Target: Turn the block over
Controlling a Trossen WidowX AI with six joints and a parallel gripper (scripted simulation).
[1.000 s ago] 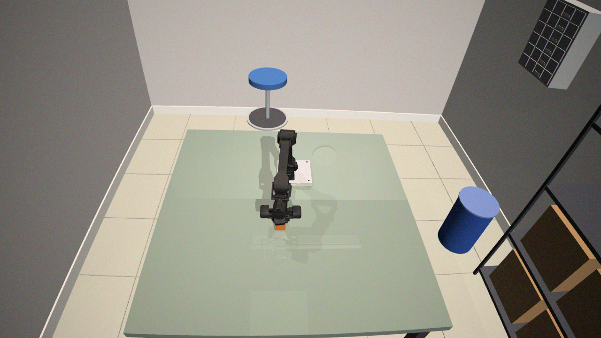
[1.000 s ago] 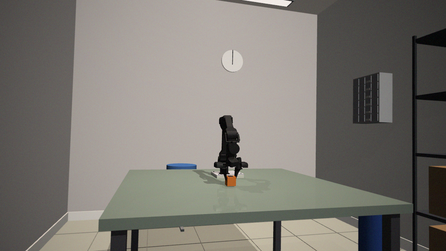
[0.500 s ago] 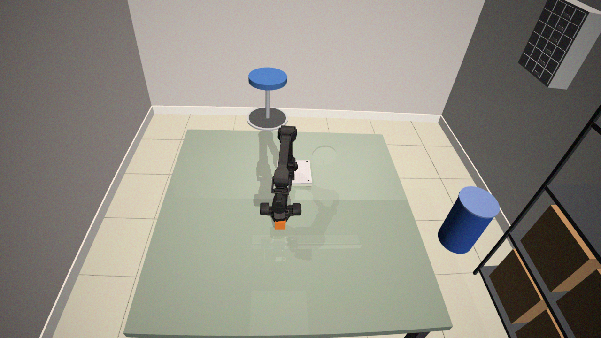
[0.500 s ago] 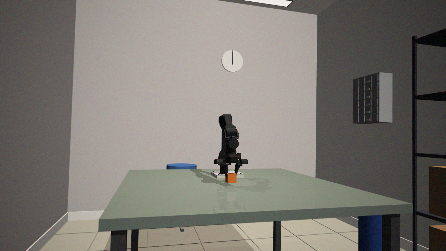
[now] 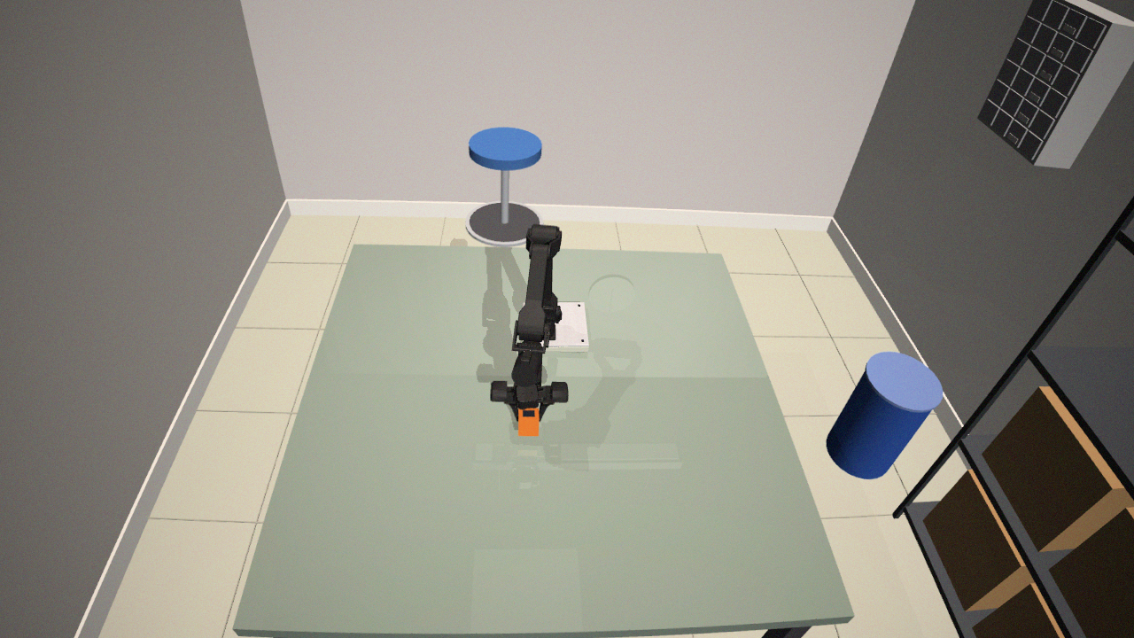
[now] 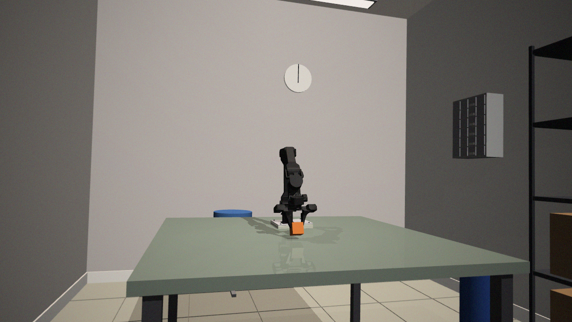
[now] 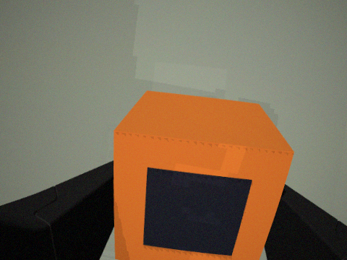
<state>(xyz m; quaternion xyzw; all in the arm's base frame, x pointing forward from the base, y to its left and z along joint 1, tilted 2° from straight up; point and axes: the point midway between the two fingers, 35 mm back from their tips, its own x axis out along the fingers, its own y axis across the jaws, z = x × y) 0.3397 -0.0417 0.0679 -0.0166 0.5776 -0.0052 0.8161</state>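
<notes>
Block [image 5: 529, 425] [image 6: 297, 228] [image 7: 202, 155], orange with 1 dark square mark [image 5: 529, 413] [image 7: 197, 211], sits between the 2 fingers of the claw [image 5: 529, 411] [image 6: 297, 223] [image 7: 199, 202], which is pinching it by opposite sides. Across the wrist view, left to right, come 1 black finger [image 7: 77, 196], the block with its mark facing back toward the claw's body, then the other finger [image 7: 307, 220].

From above, the block lies at the far end of the single arm [image 5: 539, 277] [image 6: 293, 172], on the side away from the white base plate [image 5: 576, 325] [image 6: 308, 226], which shows to the right of the arm. It looks tipped, its plain front raised toward the exterior camera and its marked side leaning back toward the arm (no long axis stands out that I can tell). It seems held just above the table [image 5: 380, 516] [image 6: 224, 260] [image 7: 72, 54], though the gap is hard to judge.

The coming move turns on that tilt: the mark points up and back at the claw, so I'd judge 1 tip forward won't finish the turn. Likely it calls for more pitch, setting the block down on another side, then a 2nd grip and tip. An uneven touchdown on 1 edge could twist it in the fingers.
</notes>
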